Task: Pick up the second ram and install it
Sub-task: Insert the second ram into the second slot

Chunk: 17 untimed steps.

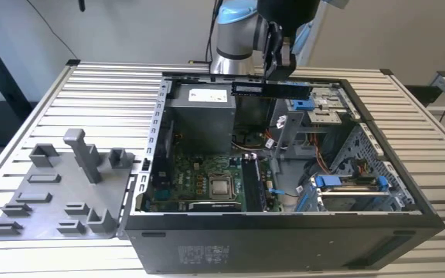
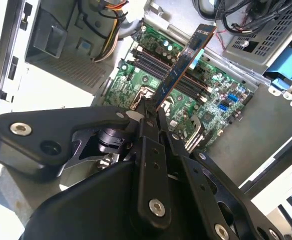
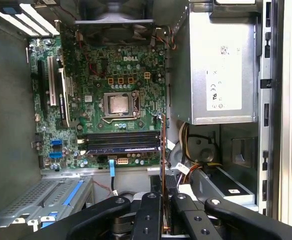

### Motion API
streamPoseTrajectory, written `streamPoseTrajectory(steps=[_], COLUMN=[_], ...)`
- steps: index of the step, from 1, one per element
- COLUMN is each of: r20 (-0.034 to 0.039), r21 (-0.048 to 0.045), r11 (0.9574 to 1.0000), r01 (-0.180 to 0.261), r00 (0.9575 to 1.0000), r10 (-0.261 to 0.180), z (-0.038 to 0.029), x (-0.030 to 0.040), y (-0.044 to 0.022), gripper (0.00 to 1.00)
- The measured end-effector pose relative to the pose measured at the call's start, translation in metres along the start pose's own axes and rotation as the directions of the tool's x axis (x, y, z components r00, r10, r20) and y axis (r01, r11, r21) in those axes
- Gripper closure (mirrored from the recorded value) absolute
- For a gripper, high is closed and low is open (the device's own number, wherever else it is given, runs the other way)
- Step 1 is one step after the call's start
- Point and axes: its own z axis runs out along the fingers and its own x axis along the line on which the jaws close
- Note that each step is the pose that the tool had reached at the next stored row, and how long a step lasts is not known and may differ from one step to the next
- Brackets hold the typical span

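Observation:
My gripper hangs over the far part of the open computer case and is shut on the second ram. The ram is a long dark stick lying level across the case opening. In the second wrist view the ram juts out from between my fingers over the green motherboard. In the first wrist view its thin edge stands beside the long memory slots, well above them. The end of the ram inside my jaws is hidden.
The grey power supply fills the case's far corner on the exterior view's left. The processor socket sits mid-board. A drive cage with blue clips and loose cables lie to the right. A grey holder plate rests on the slatted table.

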Motion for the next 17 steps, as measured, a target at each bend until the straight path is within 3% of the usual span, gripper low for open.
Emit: streamPoseTrajectory(steps=[9, 13, 17], r20=[-0.0001, -0.0009, -0.0018], r21=[0.0006, 0.0034, 0.0073], r11=[0.9999, 0.9984, 0.9928], r01=[-0.010, -0.056, -0.119], r00=[0.9999, 0.9984, 0.9929], r10=[0.010, 0.056, 0.119], z=[0.0000, 0.0002, 0.0004], x=[0.0000, 0.0000, 0.0000], y=[-0.0001, -0.0001, -0.0001], gripper=[0.86, 0.86, 0.86])
